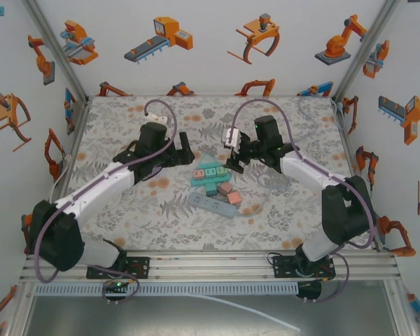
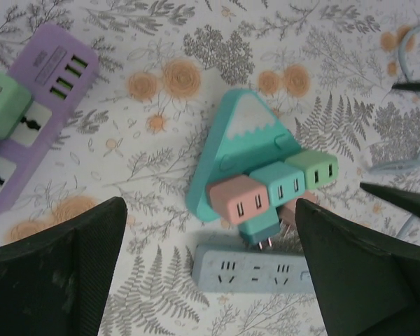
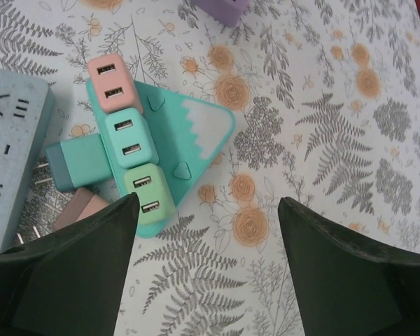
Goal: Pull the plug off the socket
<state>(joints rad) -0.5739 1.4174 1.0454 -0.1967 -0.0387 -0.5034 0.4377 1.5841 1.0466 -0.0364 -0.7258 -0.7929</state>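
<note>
A teal mountain-shaped socket (image 1: 210, 170) (image 2: 246, 136) (image 3: 192, 129) lies flat mid-table. Three plugs sit in a row in its edge: pink (image 2: 238, 199) (image 3: 112, 80), teal (image 2: 283, 183) (image 3: 129, 140) and green (image 2: 315, 168) (image 3: 147, 192). My left gripper (image 1: 182, 148) (image 2: 208, 210) hovers open above the socket's left side, nothing between its fingers. On the socket's right side my right gripper (image 1: 239, 159) (image 3: 208, 203) also stands open and empty, over bare cloth beside the green plug.
A loose teal plug (image 2: 262, 231) (image 3: 77, 164) and a brownish-pink plug (image 2: 290, 213) (image 3: 80, 210) lie with bare prongs between the socket and a grey-blue power strip (image 1: 211, 205) (image 2: 255, 269) (image 3: 10, 161). A purple strip (image 2: 49, 105) holding a green plug lies farther left.
</note>
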